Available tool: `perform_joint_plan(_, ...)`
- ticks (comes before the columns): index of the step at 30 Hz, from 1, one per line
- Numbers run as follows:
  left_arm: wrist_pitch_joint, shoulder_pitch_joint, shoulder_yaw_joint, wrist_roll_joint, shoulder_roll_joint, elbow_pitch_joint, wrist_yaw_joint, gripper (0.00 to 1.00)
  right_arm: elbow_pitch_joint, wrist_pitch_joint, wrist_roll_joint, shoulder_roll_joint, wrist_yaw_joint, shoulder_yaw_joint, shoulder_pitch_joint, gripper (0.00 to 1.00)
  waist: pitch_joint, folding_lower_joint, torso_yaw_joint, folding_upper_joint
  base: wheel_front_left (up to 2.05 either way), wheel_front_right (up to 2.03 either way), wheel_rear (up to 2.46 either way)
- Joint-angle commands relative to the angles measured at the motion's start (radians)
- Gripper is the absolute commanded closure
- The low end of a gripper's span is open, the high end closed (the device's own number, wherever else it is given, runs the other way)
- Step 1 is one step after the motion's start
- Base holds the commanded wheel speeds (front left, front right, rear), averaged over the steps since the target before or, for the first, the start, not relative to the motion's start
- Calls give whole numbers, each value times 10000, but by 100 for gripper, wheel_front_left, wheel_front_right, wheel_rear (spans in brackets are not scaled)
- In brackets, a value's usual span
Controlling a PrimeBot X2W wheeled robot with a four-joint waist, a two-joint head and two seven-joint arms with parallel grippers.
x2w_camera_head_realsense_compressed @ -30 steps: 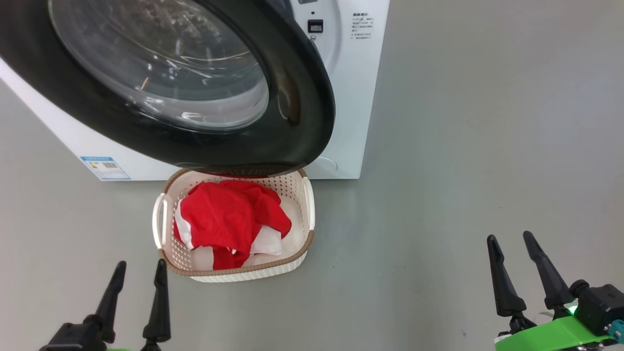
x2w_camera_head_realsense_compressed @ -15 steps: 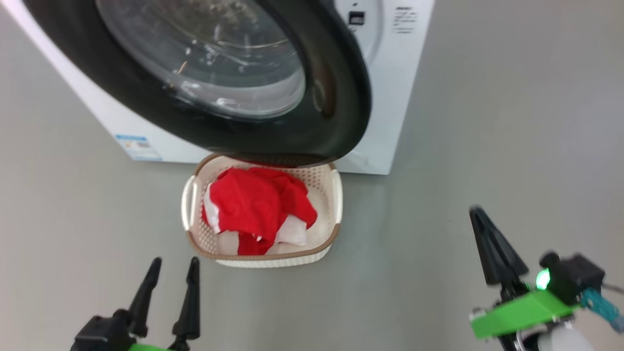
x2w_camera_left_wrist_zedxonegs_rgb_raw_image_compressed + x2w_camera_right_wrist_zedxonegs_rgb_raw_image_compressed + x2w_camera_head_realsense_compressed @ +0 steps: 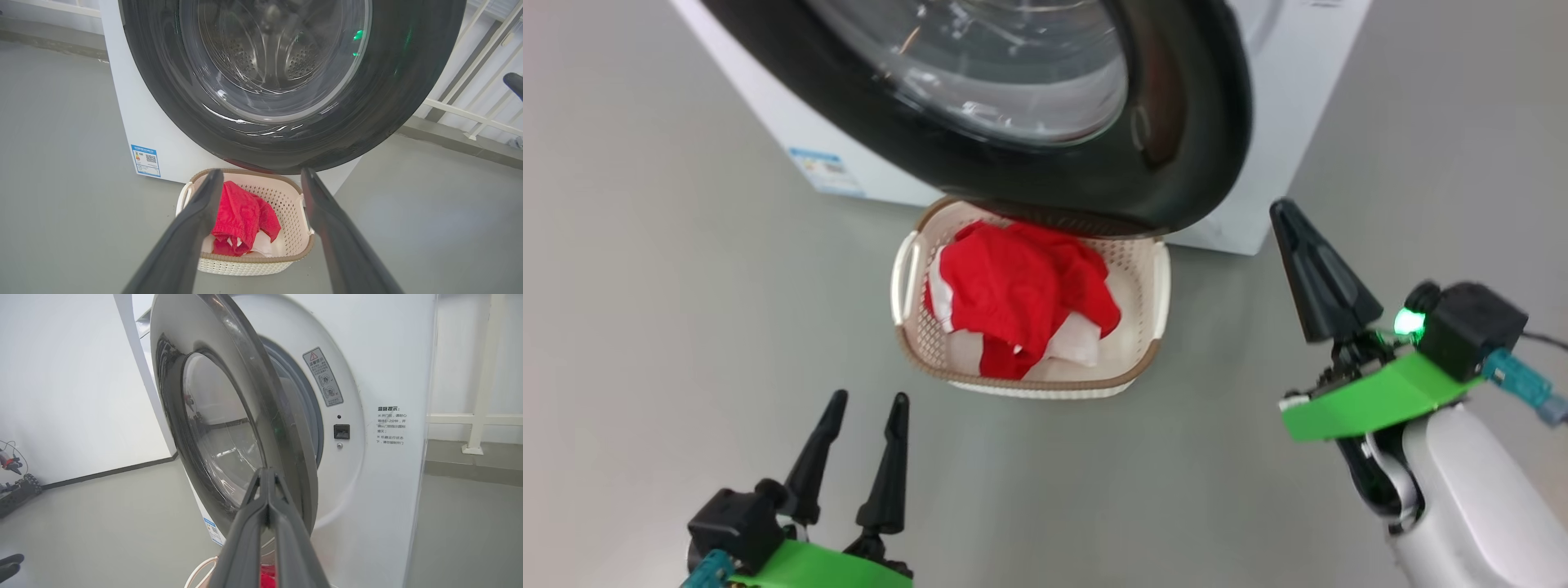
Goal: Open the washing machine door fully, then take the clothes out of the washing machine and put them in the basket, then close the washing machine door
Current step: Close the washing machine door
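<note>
The washing machine door (image 3: pixel 1176 122) stands partly open, its black rim hanging over the back edge of the basket (image 3: pixel 1152 327). The red and white clothes (image 3: pixel 1013 302) lie in that basket, on the floor before the white washing machine (image 3: pixel 1290 163). My right gripper (image 3: pixel 1286 214) is shut on nothing, raised to the right of the door's free edge. In the right wrist view its shut fingertips (image 3: pixel 267 471) point at the door's rim (image 3: pixel 253 396). My left gripper (image 3: pixel 867 400) hangs open and empty, low, in front of the basket (image 3: pixel 245 265) and the clothes (image 3: pixel 241 212).
A blue label (image 3: pixel 825 167) sits low on the machine's front. The door's lock socket (image 3: pixel 341 431) shows on the front panel. A white railing (image 3: pixel 470 114) runs behind the machine on the right. Cabled equipment (image 3: pixel 16 486) lies on the grey floor.
My right gripper has shut and risen toward the door's free edge. The head camera has swung, shifting the whole scene right and up. The left gripper stays open.
</note>
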Motion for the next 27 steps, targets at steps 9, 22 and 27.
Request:
perform_joint_plan(9,-122,-797,-448,-479,80,-485,275,0,150,-63,300,-414,73,483,-1436,100,1194,0,966,-1,0,0,0)
perform_joint_plan(22,-122,-1311,-985,-769,80,-777,440,0,302,-63,337,-688,73,227,-2450,100,2104,0,1278,-1,0,0,0)
perform_joint_plan(27,-122,-1626,-1230,-913,80,-955,496,0,236,-63,329,-810,73,-118,-2980,100,2564,0,1436,-1,0,0,0)
